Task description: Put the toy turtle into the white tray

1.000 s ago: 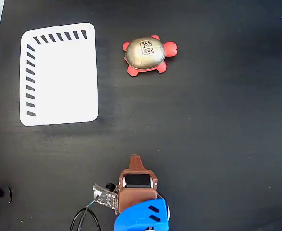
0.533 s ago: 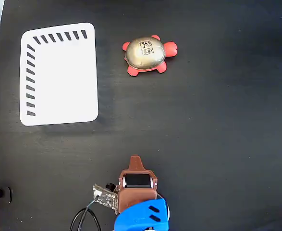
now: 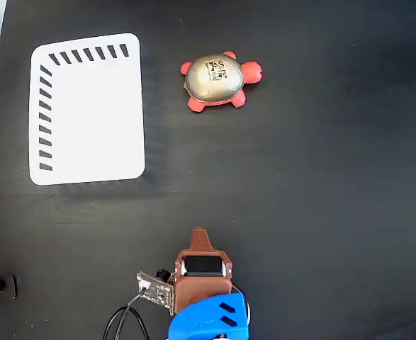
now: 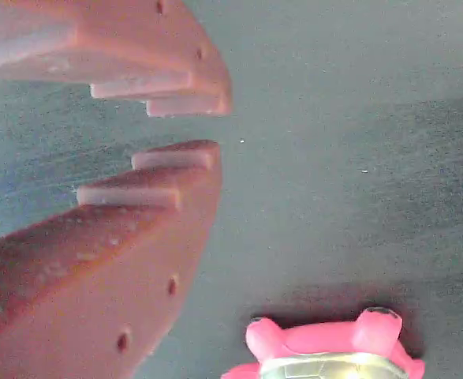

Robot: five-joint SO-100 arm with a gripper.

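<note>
One toy turtle [image 3: 220, 80] lies beside the white tray [image 3: 87, 110]; gripper [image 4: 215, 130] barely parted, empty; glossy domed shell likely slippery, so grasp across the flanks

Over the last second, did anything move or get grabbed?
No visible change. The turtle sits on the table right of the tray in the fixed view, untouched; the tray holds nothing. The hand is near the bottom edge, well short of the turtle, holding nothing.
</note>
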